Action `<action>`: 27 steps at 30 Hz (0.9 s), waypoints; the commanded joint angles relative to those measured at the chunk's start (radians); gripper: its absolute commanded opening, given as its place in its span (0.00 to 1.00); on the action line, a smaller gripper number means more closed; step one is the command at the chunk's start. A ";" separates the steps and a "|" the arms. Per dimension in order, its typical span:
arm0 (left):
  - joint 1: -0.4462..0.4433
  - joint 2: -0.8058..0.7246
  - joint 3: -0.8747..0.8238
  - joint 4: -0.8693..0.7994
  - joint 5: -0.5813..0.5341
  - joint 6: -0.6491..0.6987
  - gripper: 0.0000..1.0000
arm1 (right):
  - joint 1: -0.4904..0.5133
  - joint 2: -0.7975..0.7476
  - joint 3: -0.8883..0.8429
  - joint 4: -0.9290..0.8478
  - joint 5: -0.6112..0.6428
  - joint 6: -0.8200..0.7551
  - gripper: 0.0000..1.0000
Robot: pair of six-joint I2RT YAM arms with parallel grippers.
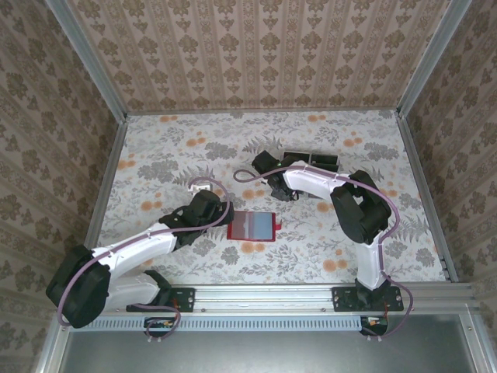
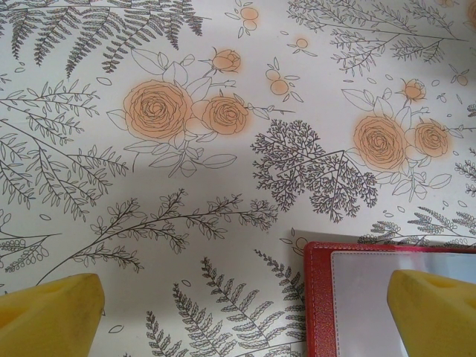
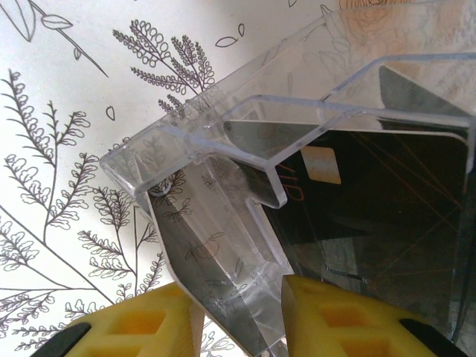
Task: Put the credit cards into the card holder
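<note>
pickup step: right hand (image 3: 242, 316), narrowed, straddles clear case (image 3: 208, 149) wall, credit cards (image 3: 372, 216) just ahead of it, grip unclear; left hand (image 2: 242, 316), wide, hovers over open card holder (image 2: 320, 297). next needs one card pinched free.

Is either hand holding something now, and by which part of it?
The left hand is open and holds nothing. The right hand straddles a wall of the clear plastic card tray; whether it grips cannot be told.
</note>
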 commanded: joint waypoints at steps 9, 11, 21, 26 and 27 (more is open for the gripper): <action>0.005 0.018 -0.003 0.014 0.010 -0.018 1.00 | 0.008 -0.011 0.032 -0.053 0.030 -0.018 0.35; 0.005 0.022 -0.002 0.015 0.011 -0.020 1.00 | 0.007 -0.013 0.030 -0.055 0.032 -0.021 0.35; 0.005 0.017 -0.003 0.012 0.013 -0.020 1.00 | 0.006 -0.013 0.031 -0.058 0.047 -0.026 0.34; 0.005 0.020 -0.003 0.011 0.011 -0.022 1.00 | 0.006 -0.011 0.032 -0.062 0.052 -0.031 0.34; 0.005 0.019 -0.004 0.012 0.012 -0.021 1.00 | 0.006 -0.011 0.030 -0.062 0.055 -0.032 0.33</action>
